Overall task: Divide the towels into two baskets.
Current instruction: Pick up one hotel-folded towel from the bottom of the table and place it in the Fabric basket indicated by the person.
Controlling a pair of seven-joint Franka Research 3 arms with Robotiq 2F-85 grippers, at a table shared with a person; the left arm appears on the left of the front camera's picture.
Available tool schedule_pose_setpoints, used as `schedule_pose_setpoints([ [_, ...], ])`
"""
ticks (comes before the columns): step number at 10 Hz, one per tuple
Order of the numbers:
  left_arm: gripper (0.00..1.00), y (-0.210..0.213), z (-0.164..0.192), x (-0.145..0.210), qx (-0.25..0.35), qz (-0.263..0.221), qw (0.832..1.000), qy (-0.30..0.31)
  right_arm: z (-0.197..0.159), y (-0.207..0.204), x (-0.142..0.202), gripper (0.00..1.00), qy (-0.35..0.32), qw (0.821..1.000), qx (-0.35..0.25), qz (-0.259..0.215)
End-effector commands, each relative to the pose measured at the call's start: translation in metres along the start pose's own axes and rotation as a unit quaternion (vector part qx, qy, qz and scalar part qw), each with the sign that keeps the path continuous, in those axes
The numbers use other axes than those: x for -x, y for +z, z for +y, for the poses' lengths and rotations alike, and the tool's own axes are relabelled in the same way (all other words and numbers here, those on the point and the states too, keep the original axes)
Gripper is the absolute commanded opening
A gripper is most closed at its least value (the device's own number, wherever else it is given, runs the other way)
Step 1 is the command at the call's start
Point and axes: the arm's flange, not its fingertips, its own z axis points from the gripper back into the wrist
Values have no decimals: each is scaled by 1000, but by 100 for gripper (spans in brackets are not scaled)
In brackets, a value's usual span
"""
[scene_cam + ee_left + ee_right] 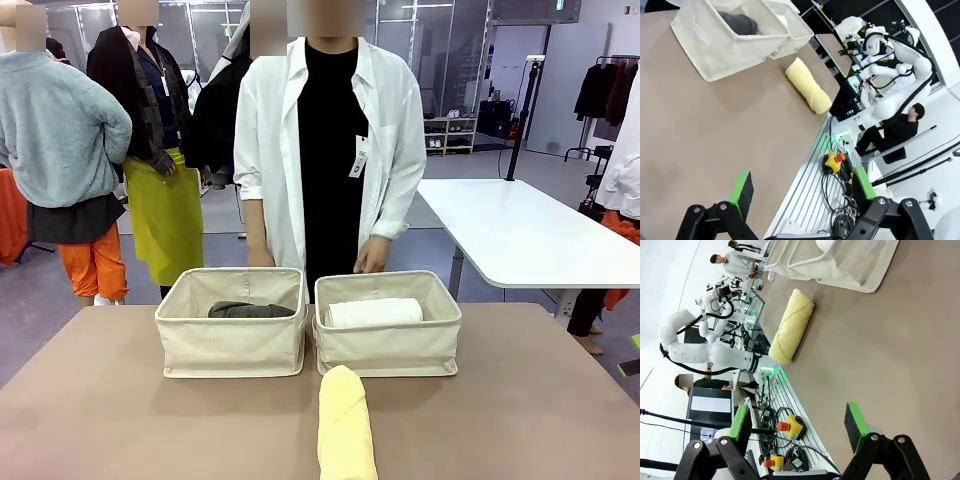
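Both baskets (232, 345) are matt cream canvas cloth with hemmed rims. The yellow towel (346, 430) is soft, nubbly terry. The table (100, 400) has a smooth, matt brown top.

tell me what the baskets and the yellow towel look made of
Left basket and right basket: likely cream canvas or similar woven cloth, matte; soft walls with stitched rims. Yellow towel: probably terry cotton, matte; fuzzy nap, squashy roll.
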Motion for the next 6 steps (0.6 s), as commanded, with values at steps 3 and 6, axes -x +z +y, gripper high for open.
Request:
schedule_pose_setpoints([
  [3,100,3,-14,5,-3,-16,1000,-14,3,-2,1,94,3,1000,6,-1],
  [6,100,3,-14,5,-3,-16,1000,-14,3,-2,1,94,3,1000,6,-1],
])
